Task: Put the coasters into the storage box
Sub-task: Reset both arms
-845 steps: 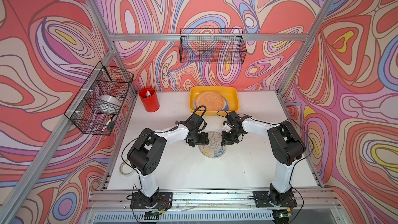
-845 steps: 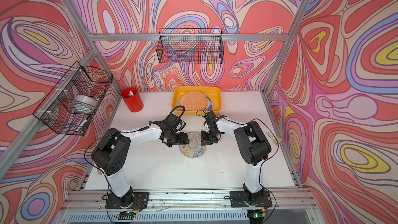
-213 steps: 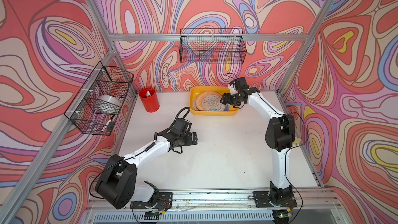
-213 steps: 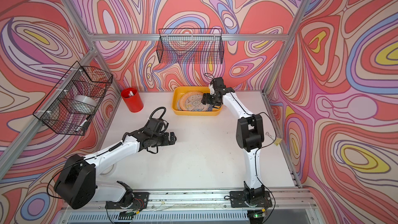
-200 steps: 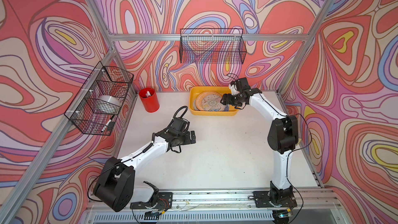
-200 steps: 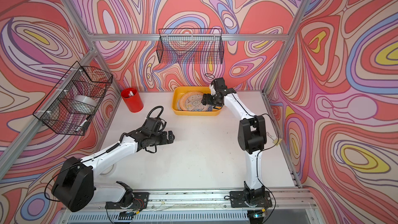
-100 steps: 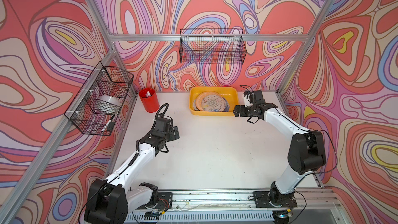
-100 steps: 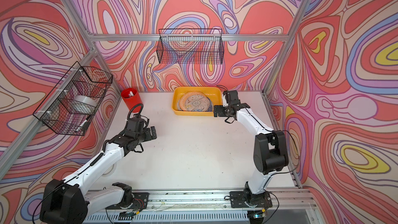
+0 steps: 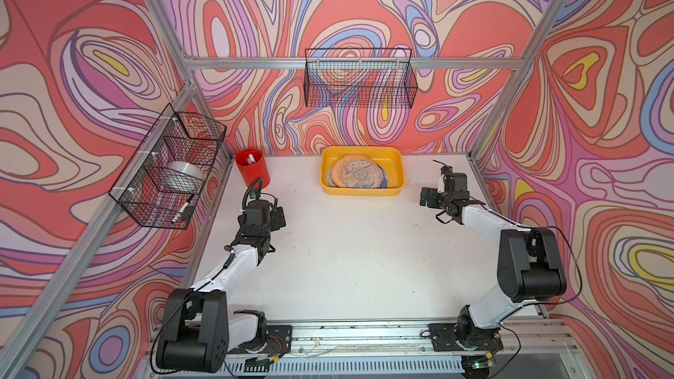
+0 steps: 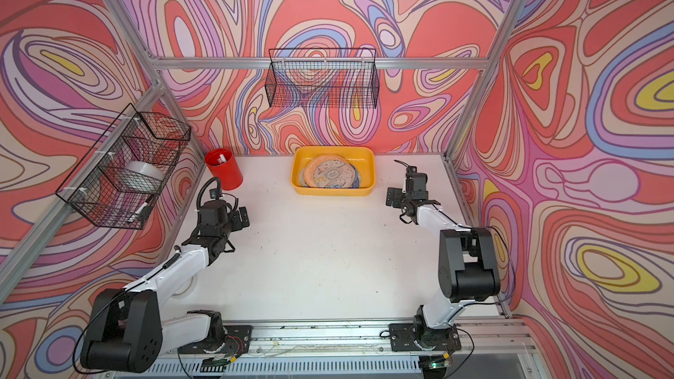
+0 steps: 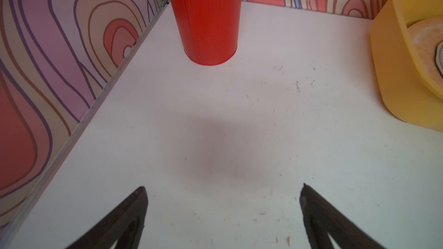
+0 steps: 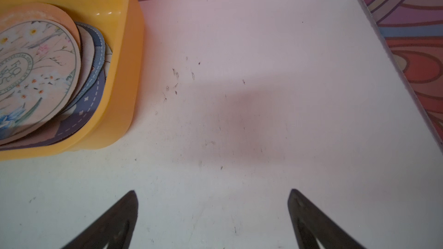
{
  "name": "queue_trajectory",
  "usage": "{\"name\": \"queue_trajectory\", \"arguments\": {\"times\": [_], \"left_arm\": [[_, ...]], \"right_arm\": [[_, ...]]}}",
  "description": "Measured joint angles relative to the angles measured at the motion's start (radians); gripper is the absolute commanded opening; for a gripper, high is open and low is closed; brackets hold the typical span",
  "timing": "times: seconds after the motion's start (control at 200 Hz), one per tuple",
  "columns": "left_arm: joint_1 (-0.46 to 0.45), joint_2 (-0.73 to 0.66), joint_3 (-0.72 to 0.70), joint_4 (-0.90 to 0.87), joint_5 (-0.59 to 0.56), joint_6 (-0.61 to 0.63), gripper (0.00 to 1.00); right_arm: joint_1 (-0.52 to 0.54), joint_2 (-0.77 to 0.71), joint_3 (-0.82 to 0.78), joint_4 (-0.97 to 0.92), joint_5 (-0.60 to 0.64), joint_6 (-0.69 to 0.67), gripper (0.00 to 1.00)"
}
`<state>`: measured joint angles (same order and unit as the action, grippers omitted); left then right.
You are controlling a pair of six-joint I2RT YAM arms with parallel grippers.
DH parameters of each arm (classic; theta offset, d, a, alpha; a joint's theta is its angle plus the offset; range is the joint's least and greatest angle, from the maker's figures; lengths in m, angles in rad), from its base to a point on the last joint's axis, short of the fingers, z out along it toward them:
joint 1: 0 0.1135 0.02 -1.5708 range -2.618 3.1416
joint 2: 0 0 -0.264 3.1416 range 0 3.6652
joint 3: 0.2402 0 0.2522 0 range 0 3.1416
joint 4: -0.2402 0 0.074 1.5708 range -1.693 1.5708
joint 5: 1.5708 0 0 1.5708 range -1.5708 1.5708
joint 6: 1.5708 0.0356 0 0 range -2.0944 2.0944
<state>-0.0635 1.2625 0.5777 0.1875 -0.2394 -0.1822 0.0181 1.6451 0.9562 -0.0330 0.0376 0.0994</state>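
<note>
Right gripper (image 12: 212, 191), jaws apart and empty, hovers right of the far-centre box (image 9: 361, 191) where the coasters (image 9: 359, 175) lie piled, nearer it than the left gripper (image 11: 223, 186), likewise apart and empty, near the cup (image 9: 251, 173).

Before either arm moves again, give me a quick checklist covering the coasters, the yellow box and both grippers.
1. The coasters lie inside the storage box: ok.
2. No coaster shows on the table in both top views: ok, though the arms hide parts of it.
3. Full count of discs in the box: cannot tell, they overlap in a fanned stack.
4. The left gripper is open and empty: ok.
5. The right gripper is open, empty and clear of the box: ok.
6. The red cup stands upright, apart from the left gripper: ok.
</note>
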Motion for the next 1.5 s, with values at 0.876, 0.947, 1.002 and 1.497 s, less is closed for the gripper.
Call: {"name": "queue_trajectory", "arguments": {"times": [0.876, 0.947, 1.002, 1.497], "left_arm": [[0.026, 0.269, -0.235, 0.688, 0.033, 0.112, 1.00], [0.026, 0.269, -0.234, 0.692, 0.034, 0.111, 1.00], [0.026, 0.270, -0.233, 0.692, 0.034, 0.112, 1.00], [0.026, 0.270, -0.233, 0.692, 0.037, 0.112, 1.00]], "right_arm": [[-0.006, 0.027, -0.379, 0.743, -0.019, -0.084, 0.98], [-0.008, 0.027, -0.381, 0.754, -0.019, -0.084, 0.98], [-0.010, 0.027, -0.381, 0.761, -0.019, -0.084, 0.98], [-0.011, 0.027, -0.381, 0.781, -0.019, -0.084, 0.98]]}}
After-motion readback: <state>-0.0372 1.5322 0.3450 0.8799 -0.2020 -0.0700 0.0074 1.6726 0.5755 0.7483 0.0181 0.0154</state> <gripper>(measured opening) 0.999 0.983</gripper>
